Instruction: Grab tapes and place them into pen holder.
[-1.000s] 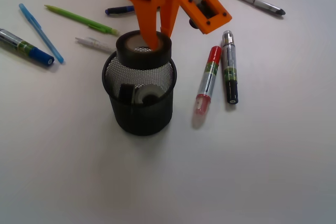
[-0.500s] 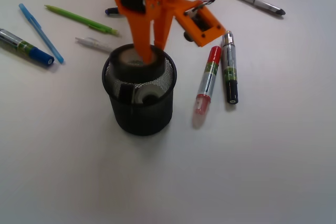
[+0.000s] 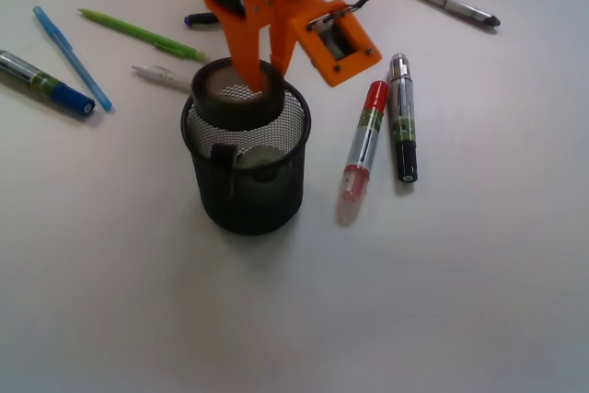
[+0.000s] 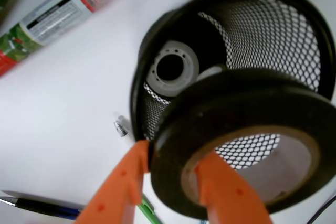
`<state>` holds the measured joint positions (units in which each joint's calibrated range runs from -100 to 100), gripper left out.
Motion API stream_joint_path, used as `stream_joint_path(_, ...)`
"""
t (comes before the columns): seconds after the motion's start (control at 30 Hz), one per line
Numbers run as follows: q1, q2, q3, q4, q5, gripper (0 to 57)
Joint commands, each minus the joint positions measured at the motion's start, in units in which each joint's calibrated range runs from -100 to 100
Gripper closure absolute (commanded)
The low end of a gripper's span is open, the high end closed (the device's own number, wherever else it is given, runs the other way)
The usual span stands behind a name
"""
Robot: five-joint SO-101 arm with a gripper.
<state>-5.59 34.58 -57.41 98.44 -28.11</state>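
Now fingers [image 3: 260,75] grip large dark tape [image 3: 236,97] over pen holder [image 3: 247,192].

Front view is looking steeply down from across the table. Wrist view is riding close behind the gripper [image 4: 173,182], peering downward. Both are catching the pen holder [image 3: 210,200] [image 4: 283,30].

Large dark tape roll [image 3: 237,94], pale inner core, pinched through its wall between the jaws, tilted over the far rim of the black mesh pen holder [image 3: 247,192]. Below the jaws, inside the upright holder: a whitish roll [image 4: 172,68] on edge, and another dark roll [image 3: 221,156].
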Motion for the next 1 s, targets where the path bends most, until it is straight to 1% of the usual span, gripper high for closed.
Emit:
stream_joint_path(0.0, -0.5, -1.1, -0.9, 0.6, -0.3, 57.0)
stream_joint_path(0.1, -0.2, -1.1, -0.9, 0.6, -0.1, 56.7)
stream_joint_path(0.13, -0.1, -1.1, -0.9, 0.6, 0.0, 55.2)
stream_joint_path(0.17, -0.1, -1.1, -0.9, 0.6, 0.0, 52.4)
stream_joint_path(0.27, -0.3, -1.0, -0.9, 0.5, 0.0, 41.3)
stream_joint_path(0.33, -0.4, -0.8, -0.8, -0.3, 0.0, 36.7)
stream_joint_path(0.4, -0.4, -0.7, -0.6, -1.1, 0.0, 34.3)
stream_joint_path(0.57, -0.1, -0.9, -0.9, -0.9, 0.1, 34.0)
stream_joint_path(0.67, 0.2, -2.1, -2.4, -1.2, 2.3, 34.0)
stream_joint_path(0.87, 3.2, -8.4, -19.5, 1.4, 14.0, 34.1)
stream_joint_path(0.97, 1.8, -16.5, -22.1, 1.3, 19.9, 34.3)
